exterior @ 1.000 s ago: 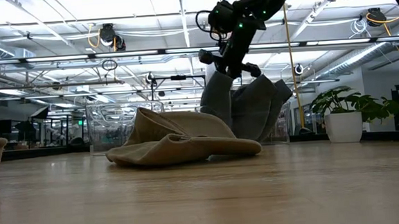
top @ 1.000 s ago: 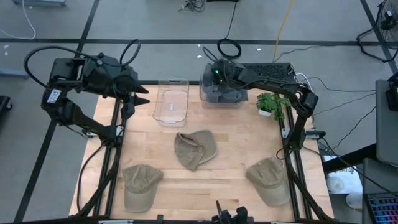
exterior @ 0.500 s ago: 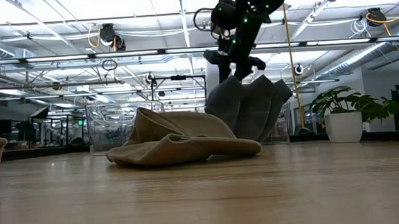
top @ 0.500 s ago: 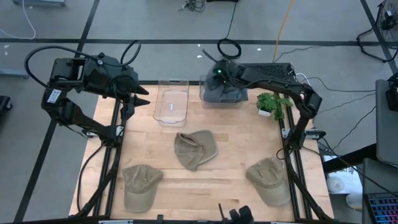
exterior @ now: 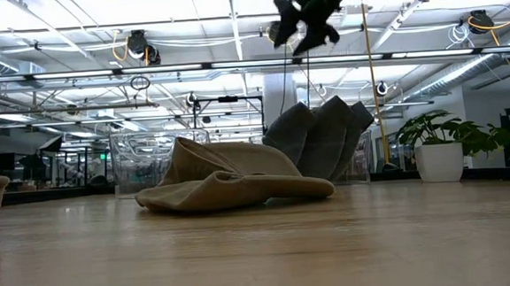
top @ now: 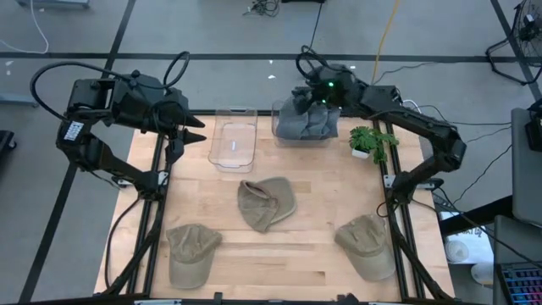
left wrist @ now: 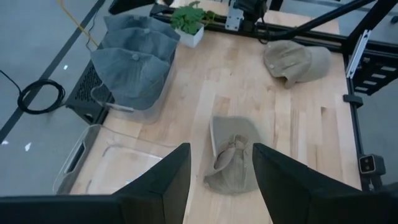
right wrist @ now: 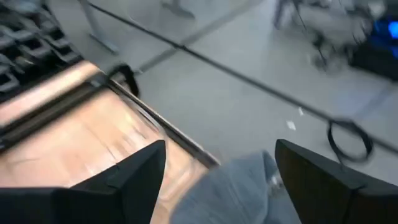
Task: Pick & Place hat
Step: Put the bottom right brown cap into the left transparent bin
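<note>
Grey hats (top: 306,121) are piled in a clear bin at the table's far edge and lean against one another (exterior: 321,139). My right gripper (top: 309,89) hangs open above them, clear of the top hat (right wrist: 230,186), its fingers wide apart (exterior: 305,23). Three tan hats lie flat on the table: one in the middle (top: 266,203), one near left (top: 190,252), one near right (top: 367,245). My left gripper (top: 195,127) waits open at the far left, above the table, with nothing between its fingers (left wrist: 221,148).
An empty clear bin (top: 235,140) stands left of the grey hats' bin. A small potted plant (top: 369,141) stands to the right of it. Bare wood lies between the three tan hats and along the near edge.
My right gripper has opened, let go of a grey hat and risen well above the bin, rolling its wrist as it went. The hat has dropped onto the pile and now leans against the other grey hats.
</note>
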Robot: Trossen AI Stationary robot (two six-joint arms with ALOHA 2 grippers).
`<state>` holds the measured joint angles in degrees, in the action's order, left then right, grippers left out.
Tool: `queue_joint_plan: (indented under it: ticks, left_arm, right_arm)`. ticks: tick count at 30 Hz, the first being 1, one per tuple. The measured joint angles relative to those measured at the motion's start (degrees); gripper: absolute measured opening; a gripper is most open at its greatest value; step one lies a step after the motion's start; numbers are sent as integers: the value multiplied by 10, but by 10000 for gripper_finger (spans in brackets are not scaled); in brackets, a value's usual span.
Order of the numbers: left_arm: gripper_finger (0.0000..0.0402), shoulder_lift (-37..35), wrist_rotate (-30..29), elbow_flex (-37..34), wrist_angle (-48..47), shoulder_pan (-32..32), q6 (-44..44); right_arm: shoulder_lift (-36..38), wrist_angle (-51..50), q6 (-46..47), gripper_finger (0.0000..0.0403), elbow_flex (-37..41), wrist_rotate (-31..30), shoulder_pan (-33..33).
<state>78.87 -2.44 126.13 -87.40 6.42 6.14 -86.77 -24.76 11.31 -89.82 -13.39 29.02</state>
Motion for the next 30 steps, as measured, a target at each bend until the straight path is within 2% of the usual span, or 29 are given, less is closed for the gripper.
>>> queue_joint_plan:
  ticks: [7, 13, 24, 27, 30]
  left_arm:
    - [182, 0, 0, 0, 7, 0, 0]
    - [182, 0, 0, 0, 7, 0, 1]
    - [182, 0, 0, 0, 7, 0, 1]
    - [182, 0, 0, 0, 7, 0, 3]
    - [182, 0, 0, 0, 7, 0, 5]
  right_arm:
    - [70, 15, -30, 292, 0, 1, -35]
    - [115, 34, -34, 293, 0, 4, -94]
    - [141, 128, 20, 293, 0, 73, -219]
    - [132, 141, 24, 288, 0, 39, -260]
    - [123, 132, -2, 276, 0, -59, -310]
